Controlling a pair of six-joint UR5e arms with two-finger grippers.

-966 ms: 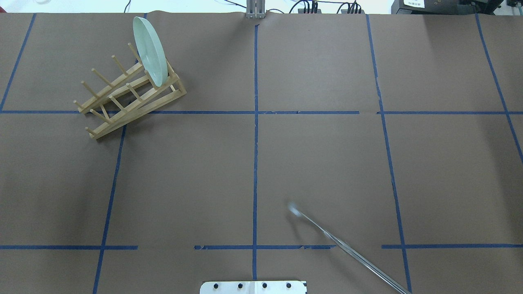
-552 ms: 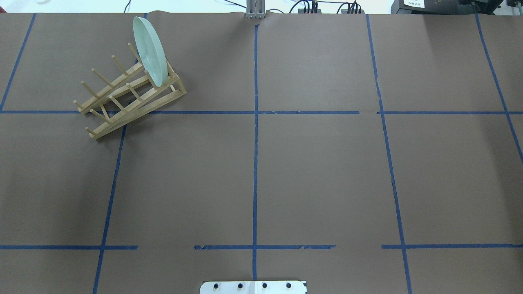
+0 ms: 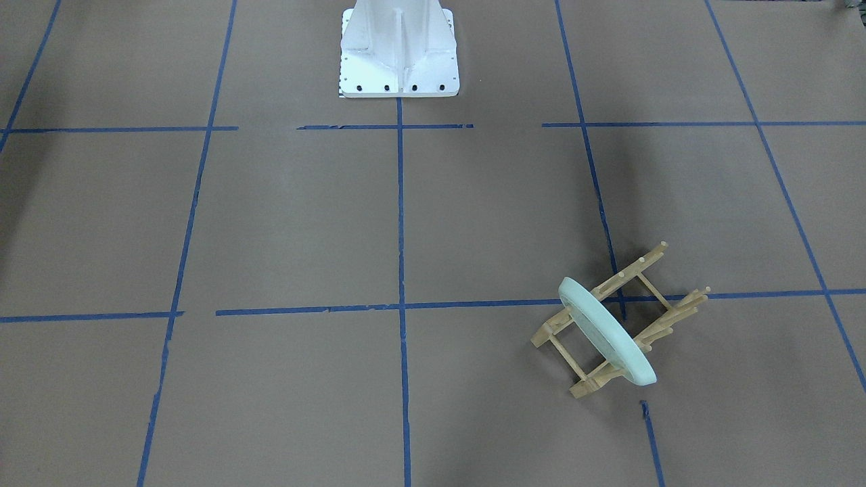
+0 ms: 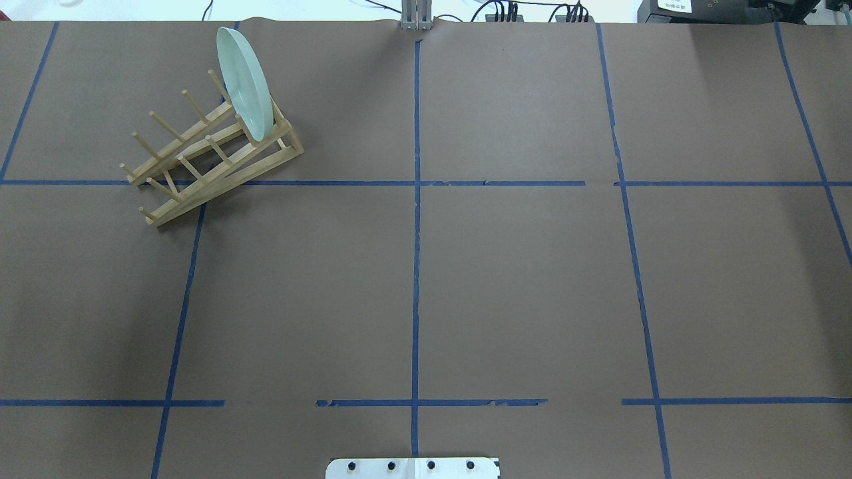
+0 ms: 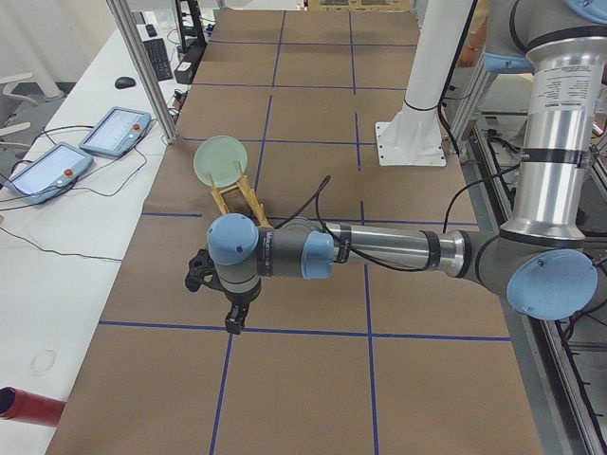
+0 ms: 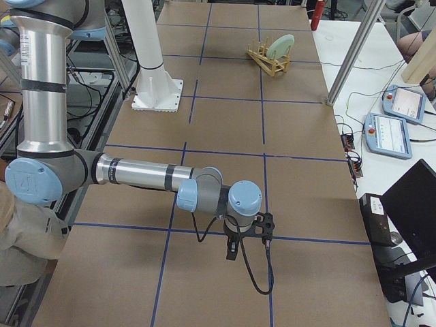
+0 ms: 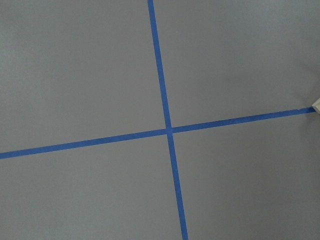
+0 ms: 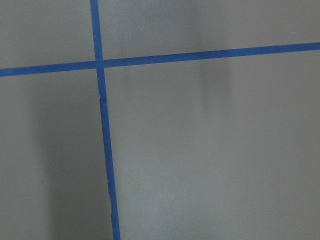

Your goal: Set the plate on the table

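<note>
The pale mint-green plate (image 4: 245,83) stands on edge in the end slot of the wooden peg rack (image 4: 200,163), at the far left of the brown taped table (image 4: 532,279). It also shows in the front view (image 3: 605,331) and both side views (image 5: 219,161) (image 6: 281,48). My left gripper (image 5: 232,318) hangs over the table near its left end, short of the rack; I cannot tell whether it is open. My right gripper (image 6: 231,248) hangs over the table's right end, far from the plate; I cannot tell its state either. Both wrist views show only paper and tape, save for a corner of the rack at the right edge of the left one.
The white robot base (image 3: 399,54) stands at the table's near middle edge. Two tablets (image 5: 114,128) and cables lie on the white bench beyond the far edge. An aluminium post (image 5: 142,66) rises near the rack. A red cylinder (image 5: 28,403) lies off the left end.
A thin blurred rod-like streak at the lower right of the overhead view one second ago is gone. The plate and rack have not moved.
</note>
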